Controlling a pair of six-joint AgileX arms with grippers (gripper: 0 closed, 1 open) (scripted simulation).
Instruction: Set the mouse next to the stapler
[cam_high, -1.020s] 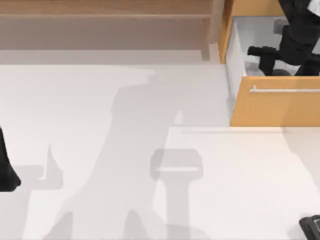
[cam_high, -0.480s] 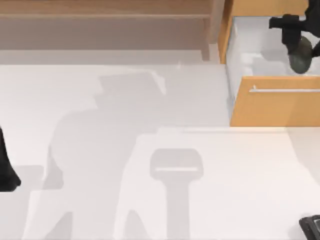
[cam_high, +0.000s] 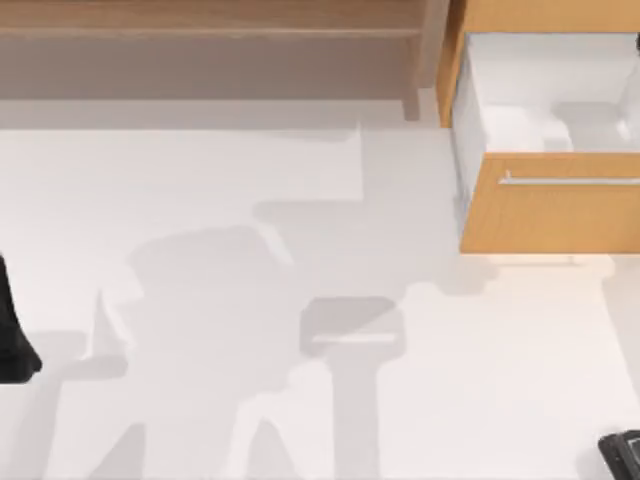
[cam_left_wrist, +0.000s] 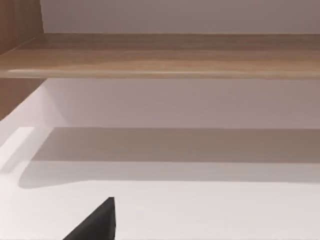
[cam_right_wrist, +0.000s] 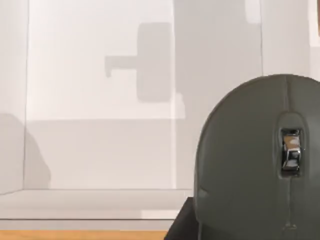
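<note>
The dark grey domed mouse (cam_right_wrist: 255, 160) is seen close beneath the right wrist camera, evidently carried above the open orange-fronted drawer (cam_high: 550, 215); finger state cannot be told.

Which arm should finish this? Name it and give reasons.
Right. The mouse sits close under my right wrist camera, over the open drawer; my left arm is parked far off at the table's left edge.
</note>
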